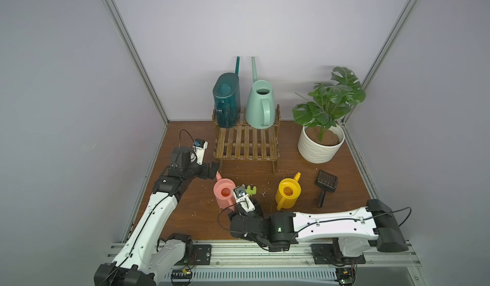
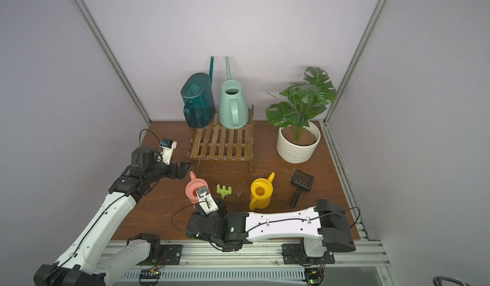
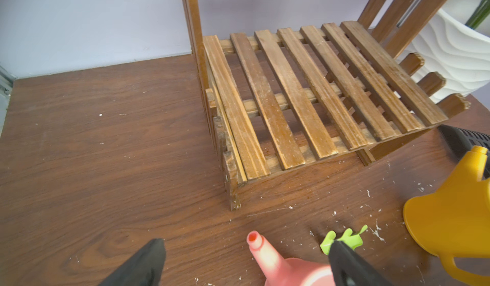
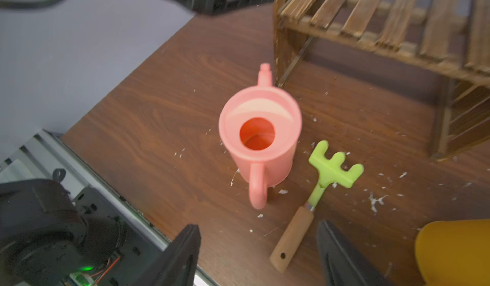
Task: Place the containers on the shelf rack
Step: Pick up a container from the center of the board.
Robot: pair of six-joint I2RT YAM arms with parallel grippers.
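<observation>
The pink watering can stands upright on the wooden table, in the lower middle of both top views. It is just in front of the left front leg of the shelf rack, with its spout toward the rack and its handle toward the robot. The yellow watering can stands to its right, also upright on the table. The dark teal watering can and the mint green watering can already stand side by side on the rack's upper back tier. The lower front tier is bare, which is likely where the two small cans belong.

The right gripper hangs behind the pink can's handle with its jaws apart and nothing between them. It seems lined up for a grasp from the handle side. The left gripper is spread wide and empty, close to the pink spout by the rack's corner.

A green toy rake lies just right of the pink can, its wooden handle running back toward the right gripper, so a jaw could snag it. The left gripper near the spout may crowd a lift. The white plant pot and the black slotted scoop sit at centre right, well clear.
</observation>
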